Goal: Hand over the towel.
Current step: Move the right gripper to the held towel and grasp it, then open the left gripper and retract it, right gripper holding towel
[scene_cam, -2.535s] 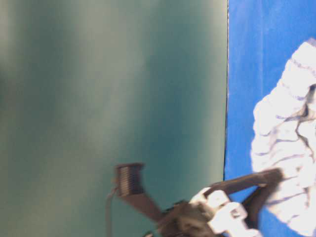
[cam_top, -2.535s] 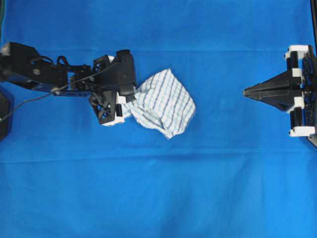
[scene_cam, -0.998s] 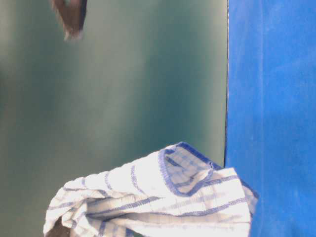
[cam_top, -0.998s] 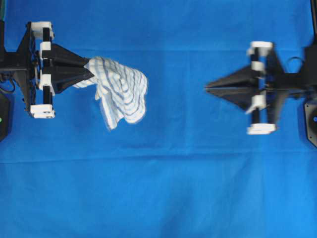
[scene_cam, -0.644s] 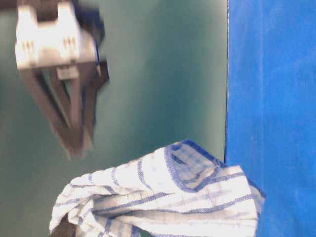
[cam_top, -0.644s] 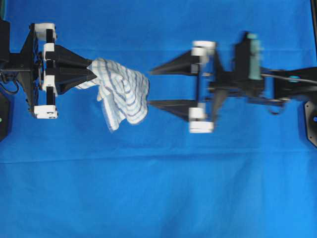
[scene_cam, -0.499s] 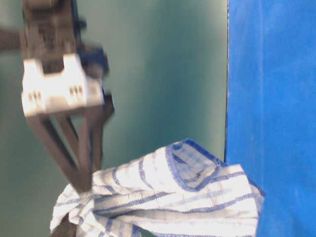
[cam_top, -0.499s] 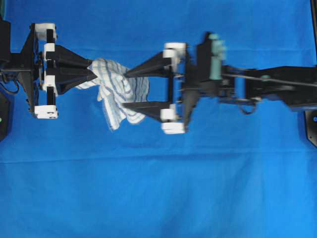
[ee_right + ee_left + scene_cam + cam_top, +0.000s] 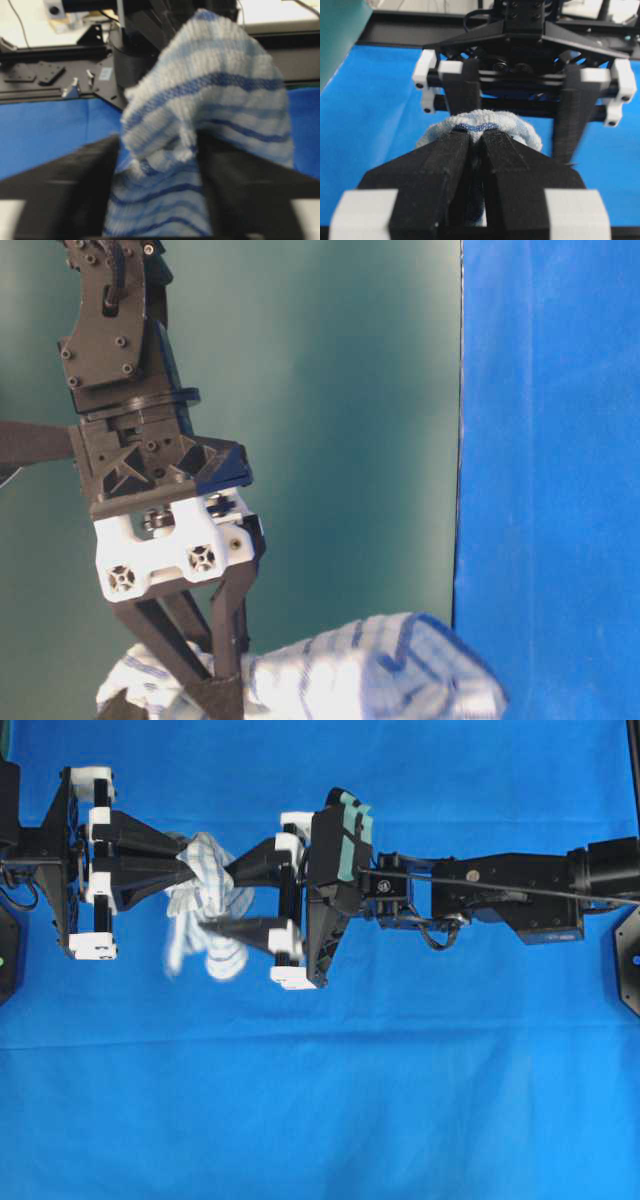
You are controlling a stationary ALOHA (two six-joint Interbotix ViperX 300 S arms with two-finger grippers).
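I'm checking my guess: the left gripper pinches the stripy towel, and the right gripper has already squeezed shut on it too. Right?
Not quite. The left gripper does pinch the towel, but the right gripper is open, its fingers either side of the cloth, as the right wrist view shows.

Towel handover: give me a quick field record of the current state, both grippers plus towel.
towel: held in the air above the blue cloth, bunched
left gripper: shut on the towel, pinching one edge
right gripper: open, one finger either side of the towel, not yet closed
right fingers: towel fills the gap between them in the right wrist view
handover stage: receiver in place, grasp pending, giver not released
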